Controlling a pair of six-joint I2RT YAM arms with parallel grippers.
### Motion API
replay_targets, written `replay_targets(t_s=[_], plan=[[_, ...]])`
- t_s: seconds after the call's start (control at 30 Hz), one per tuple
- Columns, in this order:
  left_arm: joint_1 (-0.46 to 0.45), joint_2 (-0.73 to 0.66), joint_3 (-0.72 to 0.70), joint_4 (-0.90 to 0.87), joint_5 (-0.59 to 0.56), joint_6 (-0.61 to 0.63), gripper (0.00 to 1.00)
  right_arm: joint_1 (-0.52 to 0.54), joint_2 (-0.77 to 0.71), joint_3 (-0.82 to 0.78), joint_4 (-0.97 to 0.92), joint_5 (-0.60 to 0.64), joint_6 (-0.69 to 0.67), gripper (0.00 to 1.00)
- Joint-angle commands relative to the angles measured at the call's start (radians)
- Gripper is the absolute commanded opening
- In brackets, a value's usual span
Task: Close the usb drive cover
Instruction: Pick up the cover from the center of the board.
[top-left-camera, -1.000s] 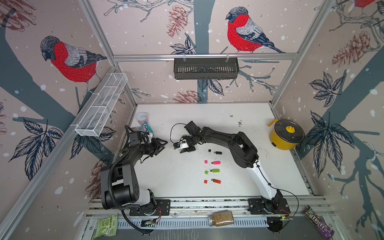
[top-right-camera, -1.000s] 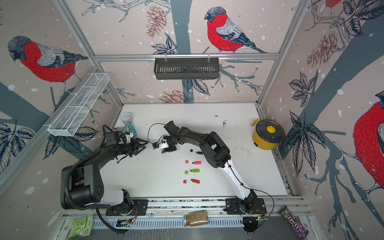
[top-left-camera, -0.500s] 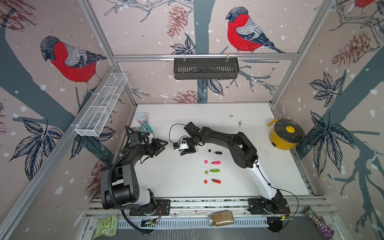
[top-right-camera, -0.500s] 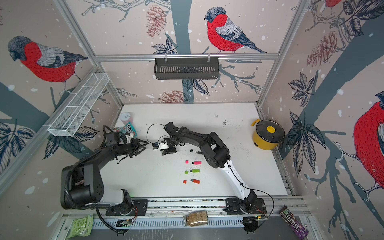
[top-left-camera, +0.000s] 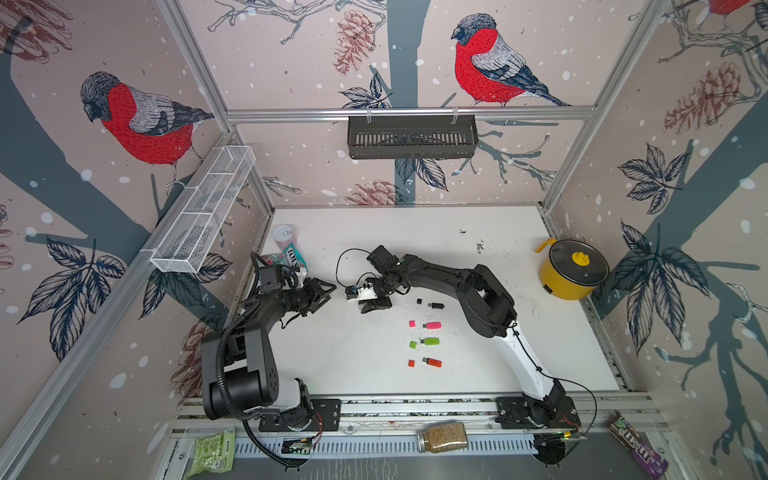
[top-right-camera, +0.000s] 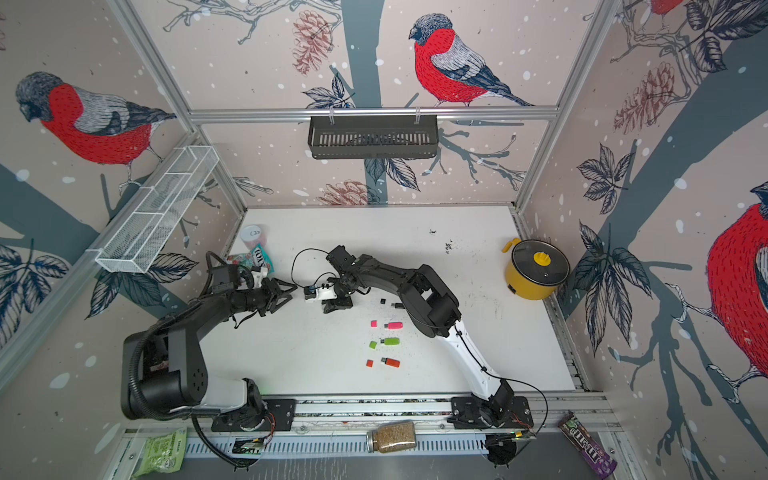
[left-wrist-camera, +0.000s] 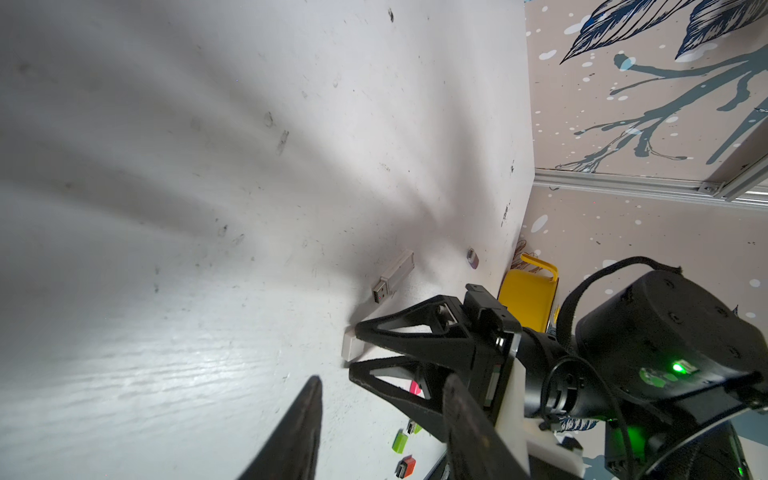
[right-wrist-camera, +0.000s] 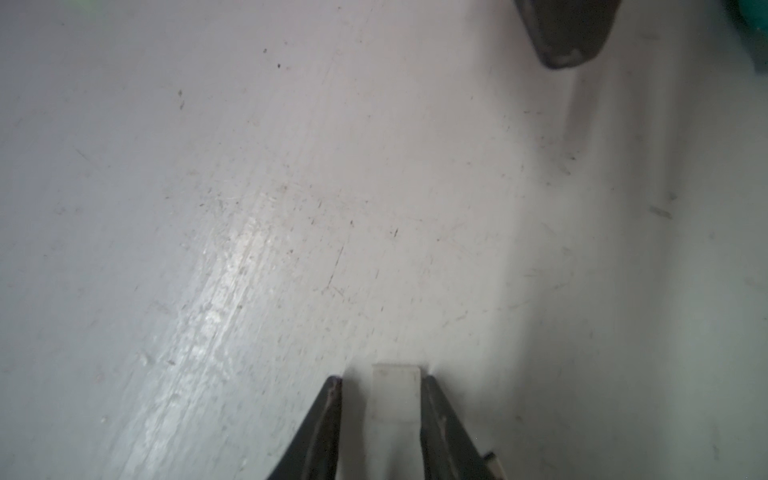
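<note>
White table: lidded yellow pot; right claw straddles white usb piece.

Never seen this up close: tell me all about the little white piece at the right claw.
The white piece is a small rectangular block, matte plastic by its look, with a squared end. It lies flat on the white table between the right claw's dark fingers: one close beside it, the other apart.

left arm: matte black links, ribbed black hose, white base shell | right arm: black links, white lower link | right claw: black triangular truss fingers | wrist housing: round, black, green light lit
</note>
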Motion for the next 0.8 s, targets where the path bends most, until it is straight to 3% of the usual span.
replay_targets(t_s=[0.0,0.13,0.4,0.77], plan=[[0.001,-0.004,-0.007,-0.002,0.022,0.006,0.48,0.008,0.021,-0.004,-0.067,0.092,0.019,0.33],[0.0,-0.006,-0.009,-0.001,0.021,0.005,0.48,0.012,0.027,-0.004,-0.075,0.11,0.03,0.28],[-0.005,-0.003,-0.012,0.001,0.023,0.007,0.48,0.005,0.02,-0.006,-0.071,0.141,0.068,0.34],[-0.013,-0.01,-0.017,-0.003,0.018,0.009,0.48,-0.003,0.037,0.009,-0.125,0.114,0.07,0.3]])
